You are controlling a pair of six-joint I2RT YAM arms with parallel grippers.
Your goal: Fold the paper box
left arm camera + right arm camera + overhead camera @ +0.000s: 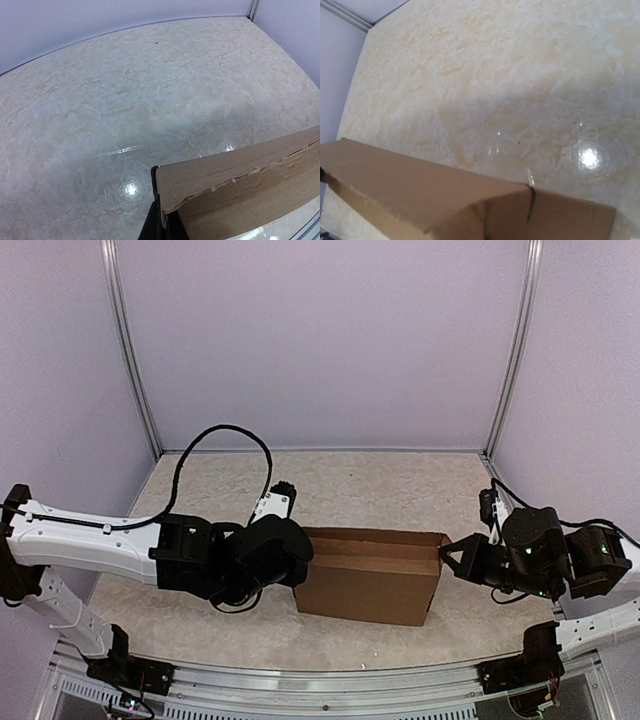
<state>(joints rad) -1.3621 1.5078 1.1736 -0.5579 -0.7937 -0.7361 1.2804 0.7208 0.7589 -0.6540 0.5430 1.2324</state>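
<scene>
Brown paper box (370,575) — arms (90,535) low, inward

I find nothing to read. The paper box (368,585), between my left gripper (303,562) and my right gripper (446,558), shows only plain brown cardboard, with no lettering, label, brand or number on any face I see.

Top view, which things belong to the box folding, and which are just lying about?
Job: box; left arm; right arm.
Not the job: table; black cable.
</scene>
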